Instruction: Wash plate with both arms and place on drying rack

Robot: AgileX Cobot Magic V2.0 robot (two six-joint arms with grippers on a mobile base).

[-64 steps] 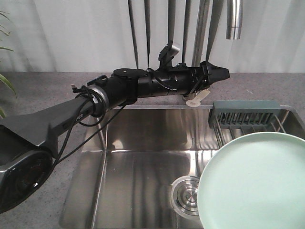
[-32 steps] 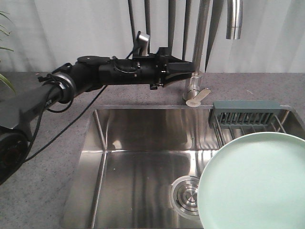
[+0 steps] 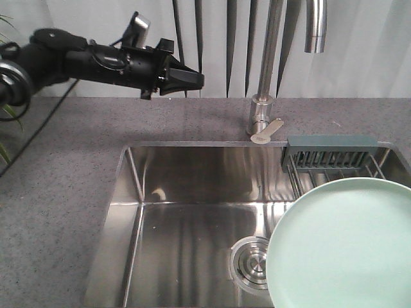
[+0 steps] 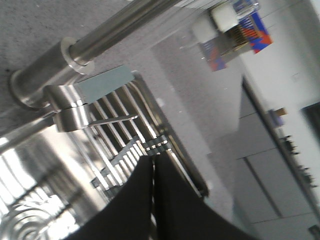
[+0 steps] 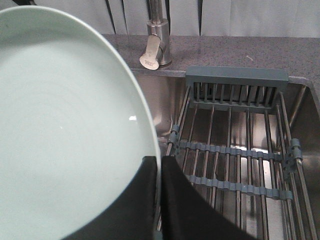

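Pale mint-green plate [image 3: 340, 247] fills the lower right of the front view, cut off by the bottom and right edges, so whatever holds it is out of sight there. The right wrist view shows the right gripper [image 5: 160, 161], its two black jaws pinching the plate's rim, one on each face. The plate is held tilted over the right front part of the steel sink [image 3: 186, 192], hiding the right edge of the round drain [image 3: 250, 263] and the near rods of the drying rack [image 5: 229, 150]. The rack spans the sink's right end, just beside the plate, with its slotted grey-green caddy [image 3: 332, 154] at the back. The left gripper [image 3: 198, 78] hangs above the grey speckled counter [image 3: 64, 179] at the back left, well apart from the plate, pointing toward the tall faucet [image 3: 268, 58]; its arm runs off the left edge. The left wrist view is blurred and tilted, yet shows these jaws pressed together, with the faucet's lever [image 3: 268, 133] beyond. Green leaves [image 3: 8, 112] poke in at far left.
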